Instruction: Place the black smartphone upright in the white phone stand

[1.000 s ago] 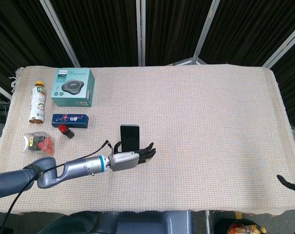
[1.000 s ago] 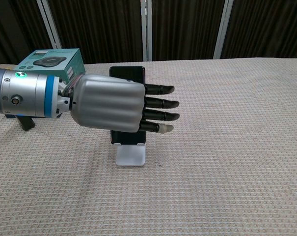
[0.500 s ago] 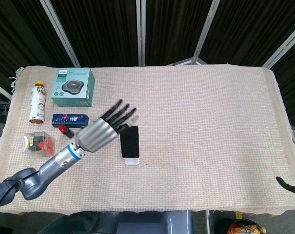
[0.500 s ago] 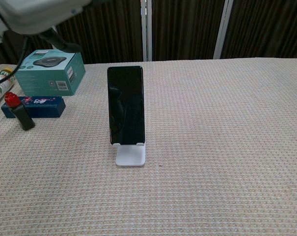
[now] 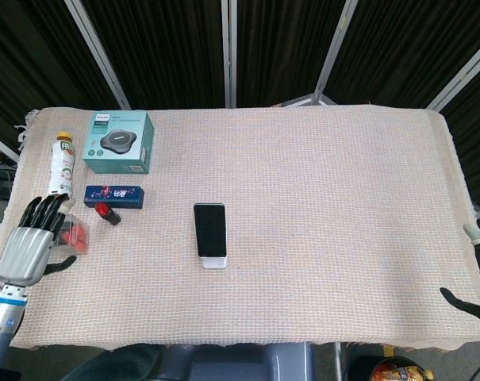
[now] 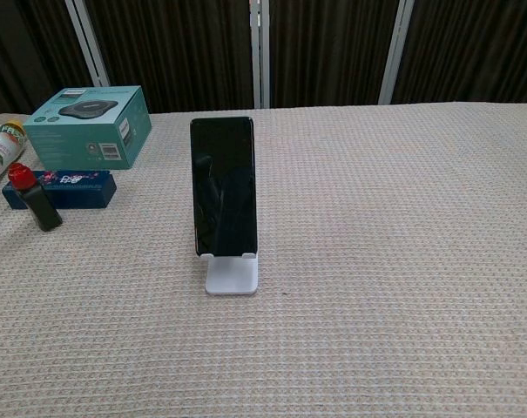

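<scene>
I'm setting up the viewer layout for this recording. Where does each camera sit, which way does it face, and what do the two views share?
Head view: high, looking steeply down on the whole table; left hand at the left edge, right hand barely in at the right.
Chest view: low at the near table edge, looking down across it at a slant; no arm or hand shows.
Shared: black smartphone upright in white phone stand, teal box, red-capped bottle.

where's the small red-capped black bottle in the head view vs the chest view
Head view: the red-capped black bottle lies left of centre, just below the dark blue box, left of the black smartphone.
Chest view: it stands near the left edge, in front of the same blue box.
Shared landmark: the teal box sits behind both.
</scene>
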Controlling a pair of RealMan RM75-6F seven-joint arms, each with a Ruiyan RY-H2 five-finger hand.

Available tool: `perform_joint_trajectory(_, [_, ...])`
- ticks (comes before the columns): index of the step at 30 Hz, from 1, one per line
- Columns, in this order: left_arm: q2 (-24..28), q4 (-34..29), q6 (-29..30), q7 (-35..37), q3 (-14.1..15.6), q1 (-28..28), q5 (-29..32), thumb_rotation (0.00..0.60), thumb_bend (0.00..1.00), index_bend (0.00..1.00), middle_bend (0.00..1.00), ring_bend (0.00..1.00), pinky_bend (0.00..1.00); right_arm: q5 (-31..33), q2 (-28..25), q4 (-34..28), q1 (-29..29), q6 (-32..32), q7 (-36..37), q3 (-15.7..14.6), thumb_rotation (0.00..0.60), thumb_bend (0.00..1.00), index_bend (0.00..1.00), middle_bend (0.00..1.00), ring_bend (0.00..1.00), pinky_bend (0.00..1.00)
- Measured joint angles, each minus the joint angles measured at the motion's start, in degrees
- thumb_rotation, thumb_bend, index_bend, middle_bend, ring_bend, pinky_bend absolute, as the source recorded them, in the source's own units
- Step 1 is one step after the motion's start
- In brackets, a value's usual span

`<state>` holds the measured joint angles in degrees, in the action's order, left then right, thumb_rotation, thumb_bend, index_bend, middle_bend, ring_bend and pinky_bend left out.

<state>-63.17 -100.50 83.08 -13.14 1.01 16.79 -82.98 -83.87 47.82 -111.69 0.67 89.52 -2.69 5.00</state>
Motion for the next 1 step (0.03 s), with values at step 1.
perform_joint_trajectory(1, [0.26,0.16,0.34,0.86,0.5,-0.69,-0.28,0.6,0.0,0.0,0.0,0.0,0.0,0.08,0.05,0.0,-0.09,-0.12,-0.06,0.03,0.6,0.0,0.0,0.0,0.0,0.0])
